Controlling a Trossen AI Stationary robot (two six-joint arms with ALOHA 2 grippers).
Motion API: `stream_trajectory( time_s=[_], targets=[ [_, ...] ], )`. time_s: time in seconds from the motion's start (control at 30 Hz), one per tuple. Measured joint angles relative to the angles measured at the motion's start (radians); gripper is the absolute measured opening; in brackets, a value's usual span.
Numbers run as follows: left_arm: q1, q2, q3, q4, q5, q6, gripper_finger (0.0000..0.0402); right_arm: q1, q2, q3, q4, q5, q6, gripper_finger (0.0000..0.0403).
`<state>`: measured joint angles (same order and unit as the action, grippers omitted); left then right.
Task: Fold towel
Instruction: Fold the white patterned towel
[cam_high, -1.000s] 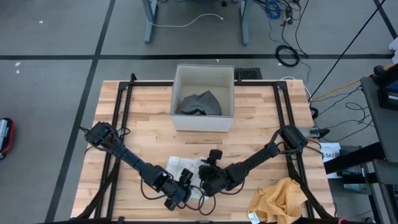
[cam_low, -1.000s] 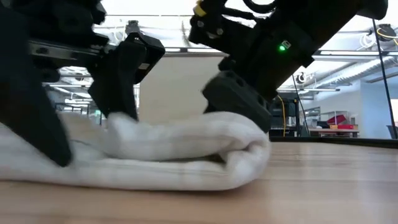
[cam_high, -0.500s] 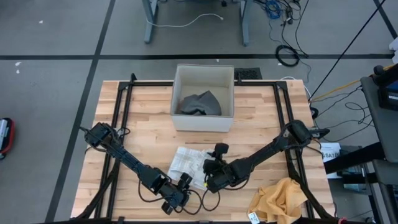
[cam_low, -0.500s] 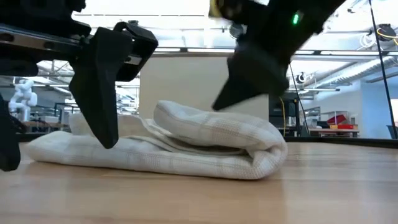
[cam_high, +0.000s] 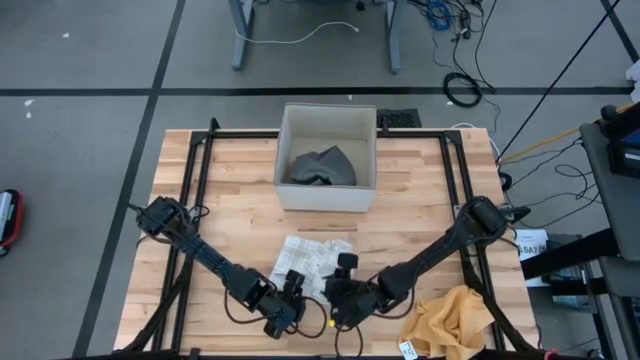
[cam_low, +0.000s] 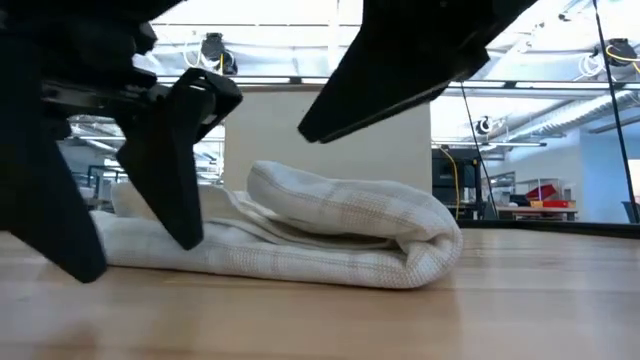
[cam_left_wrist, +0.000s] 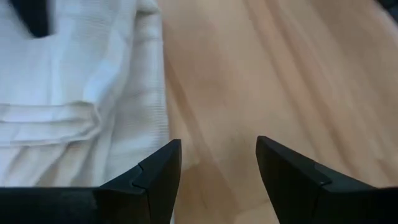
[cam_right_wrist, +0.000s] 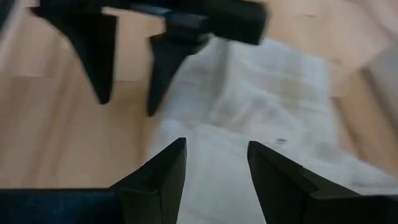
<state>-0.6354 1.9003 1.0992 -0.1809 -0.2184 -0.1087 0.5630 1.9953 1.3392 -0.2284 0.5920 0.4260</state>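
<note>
The folded towel (cam_high: 308, 262) lay on the desk (cam_high: 240, 215) between the box (cam_high: 327, 158) and both open, empty hands, left (cam_high: 293, 300) and right (cam_high: 338, 297).

High view is evenly lit from above, with only soft shadows cast on the table (cam_high: 240, 200). Low view is backlit by bright ceiling lights (cam_low: 300, 40), so both arms are reduced to black silhouettes. Right wrist view is motion-blurred; the towel (cam_right_wrist: 273, 106) is smeared and washed out.
</note>
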Motion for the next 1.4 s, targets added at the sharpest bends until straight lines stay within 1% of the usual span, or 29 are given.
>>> stream_trajectory(
  time_s=[0.1,0.23,0.33,0.4,0.6,0.77,0.9,1.0,1.1,1.2,1.27,1.4],
  targets=[
    [-0.017,0.0,0.0,0.002,0.002,-0.023,0.0215,0.003,0.033,0.002,0.038,-0.035,0.005,0.0162],
    [-0.042,0.0,0.0,-0.003,0.048,-0.077,0.0215,0.001,0.082,0.001,0.032,-0.092,0.027,0.0162],
    [-0.061,0.0,0.0,-0.051,0.053,-0.151,0.0215,0.002,0.097,0.002,0.017,-0.157,0.029,0.0162],
    [-0.072,0.0,0.0,-0.093,0.053,-0.209,0.0215,0.013,0.097,0.004,-0.023,-0.183,0.033,0.0162],
    [-0.092,-0.003,0.002,-0.164,0.004,-0.363,0.0215,0.055,0.078,0.005,-0.141,-0.186,0.034,0.0162],
    [-0.095,-0.003,0.002,-0.175,-0.026,-0.412,0.0215,0.068,0.05,0.003,-0.228,-0.201,0.059,0.0162],
    [-0.095,-0.003,0.002,-0.179,-0.037,-0.429,0.0215,0.074,0.014,0.0,-0.231,-0.205,0.061,0.0162],
    [-0.095,-0.003,0.001,-0.178,-0.038,-0.437,0.0215,0.08,-0.009,0.006,-0.184,-0.173,0.035,0.0162],
    [-0.095,-0.003,0.0,-0.172,-0.057,-0.438,0.0215,0.082,-0.009,0.008,-0.048,-0.125,-0.063,0.0166],
    [-0.095,-0.002,0.0,-0.17,-0.08,-0.438,0.0215,0.068,0.011,0.011,0.118,-0.114,-0.161,0.0181],
    [-0.094,-0.002,-0.001,-0.169,-0.089,-0.438,0.0215,0.051,0.03,0.011,0.185,-0.094,-0.2,0.019],
    [-0.112,-0.001,-0.001,-0.153,-0.102,-0.403,0.0215,0.017,0.072,0.01,0.288,-0.096,-0.251,0.0196]
  ],
)
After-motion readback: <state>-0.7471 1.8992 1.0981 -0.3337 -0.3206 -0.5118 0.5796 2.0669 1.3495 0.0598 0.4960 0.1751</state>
